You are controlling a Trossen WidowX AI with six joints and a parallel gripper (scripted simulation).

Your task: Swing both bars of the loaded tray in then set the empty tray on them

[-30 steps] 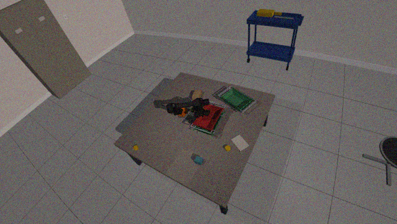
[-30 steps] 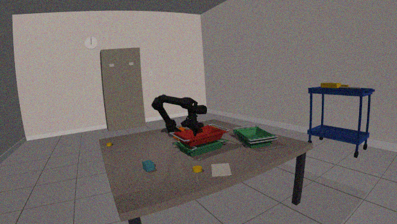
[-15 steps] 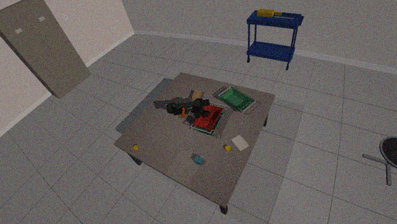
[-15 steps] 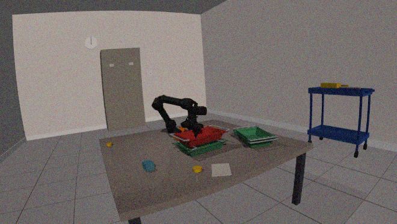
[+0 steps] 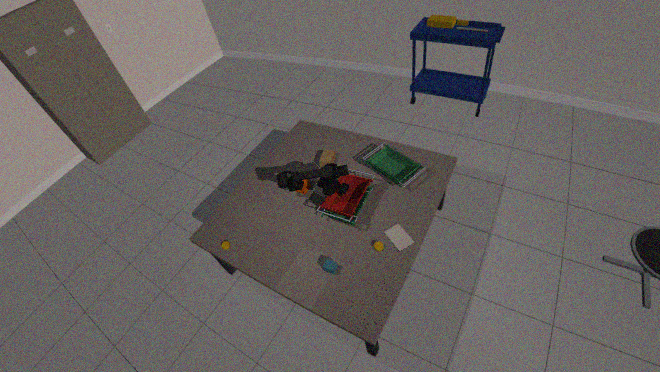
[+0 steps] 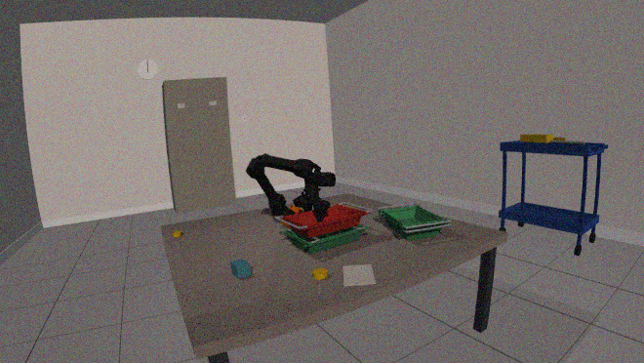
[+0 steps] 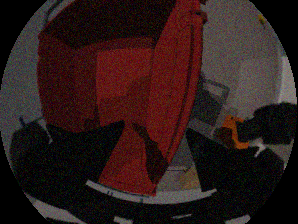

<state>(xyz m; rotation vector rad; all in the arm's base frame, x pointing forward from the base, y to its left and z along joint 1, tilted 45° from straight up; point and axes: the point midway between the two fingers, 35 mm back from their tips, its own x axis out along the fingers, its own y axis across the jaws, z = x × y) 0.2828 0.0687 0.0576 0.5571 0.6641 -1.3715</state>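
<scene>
A red tray (image 5: 337, 201) (image 6: 312, 227) (image 7: 122, 70) sits on top of a green tray (image 6: 337, 241), roughly level, its floor above the green one. Pale wire bars show along the ends of the red tray; the green tray's bars and load are mostly hidden beneath it. My gripper (image 5: 345, 189) (image 6: 320, 216) (image 7: 156, 127) is open, its fingers spread on either side of the red tray's wall, low at its arm-side edge. Whether a finger still touches the wall cannot be told.
Another green tray (image 5: 395, 165) (image 6: 410, 219) stands behind to the right. A tan block (image 5: 327, 157) is near the arm. A blue block (image 5: 330, 265) (image 6: 241, 269), a yellow disc (image 5: 378, 246) (image 6: 320, 274) and a white sheet (image 5: 399, 237) (image 6: 358, 275) lie in front.
</scene>
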